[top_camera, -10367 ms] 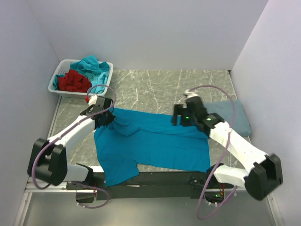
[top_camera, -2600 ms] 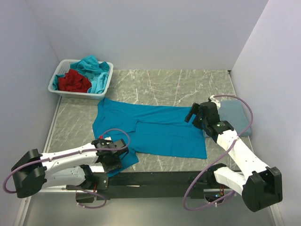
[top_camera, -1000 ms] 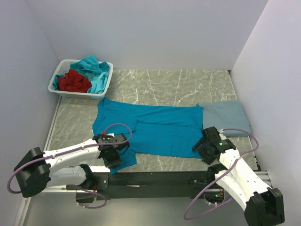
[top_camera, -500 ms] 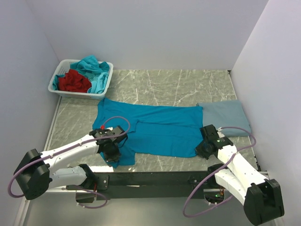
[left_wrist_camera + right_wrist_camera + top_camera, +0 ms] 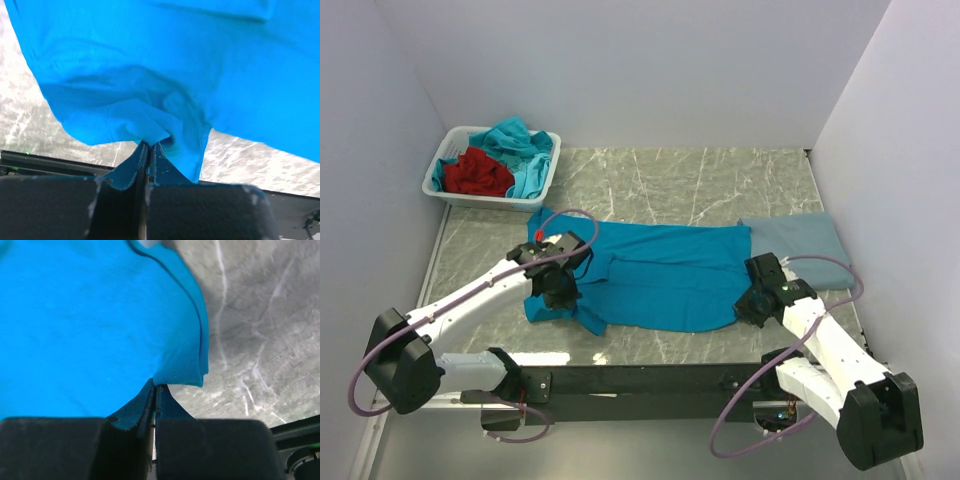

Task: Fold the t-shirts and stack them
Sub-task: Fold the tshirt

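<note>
Left tool (image 5: 148, 146) pinched tight on a bunched lower corner of the teal t-shirt (image 5: 660, 272). Right tool (image 5: 154, 388) clamps the hem at its near-right corner. Shirt lies across the marble surface (image 5: 700, 180), right edge touching the folded slate-blue t-shirt (image 5: 805, 250).

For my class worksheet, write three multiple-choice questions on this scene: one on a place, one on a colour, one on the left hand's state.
1. Where on the table is the white basket? A. far left corner B. near right corner C. centre
2. What colour is the folded shirt at the right? A. red B. slate-blue C. yellow
3. What is the left hand doing? A. hanging open over the basket B. lying open on bare table C. shut on the teal shirt
1 A: it stands in the far left corner. 2 B: its cloth is dull grey-blue. 3 C: the wrist view shows teal cloth pinched in its closed grip.
</note>
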Available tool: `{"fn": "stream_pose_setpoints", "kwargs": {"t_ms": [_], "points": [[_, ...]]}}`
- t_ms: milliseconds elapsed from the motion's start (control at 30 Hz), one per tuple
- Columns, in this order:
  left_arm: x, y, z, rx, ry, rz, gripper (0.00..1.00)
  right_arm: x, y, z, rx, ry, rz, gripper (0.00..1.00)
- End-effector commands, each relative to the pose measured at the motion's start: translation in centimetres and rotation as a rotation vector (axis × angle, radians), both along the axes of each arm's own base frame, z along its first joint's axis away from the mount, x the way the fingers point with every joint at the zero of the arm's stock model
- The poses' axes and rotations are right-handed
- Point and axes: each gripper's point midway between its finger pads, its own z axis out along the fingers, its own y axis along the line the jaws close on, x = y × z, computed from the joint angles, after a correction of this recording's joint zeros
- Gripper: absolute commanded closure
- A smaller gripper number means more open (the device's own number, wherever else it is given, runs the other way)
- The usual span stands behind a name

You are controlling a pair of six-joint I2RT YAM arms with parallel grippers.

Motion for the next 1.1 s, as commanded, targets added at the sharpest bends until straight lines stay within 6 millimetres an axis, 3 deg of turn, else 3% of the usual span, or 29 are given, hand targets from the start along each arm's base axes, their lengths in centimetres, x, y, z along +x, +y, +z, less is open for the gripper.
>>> {"fn": "stream_pose_setpoints", "kwargs": {"t_ms": [0, 467, 1067], "points": [[2.0, 0.3, 2.0, 0.021, -0.061, -0.017, 0.99, 1.9, -0.3, 2.5, -0.029, -0.059, 0.007, 1.0], [7.7, 0.9, 5.8, 0.056, -0.157, 0.001, 0.99, 5.8, -0.3, 5.7, -0.099, -0.061, 0.053, 1.0], [13.6, 1.4, 6.1, 0.087, -0.137, 0.004, 0.99, 10.0, -1.5, 7.8, -0.138, -0.068, 0.037, 1.0]]}}
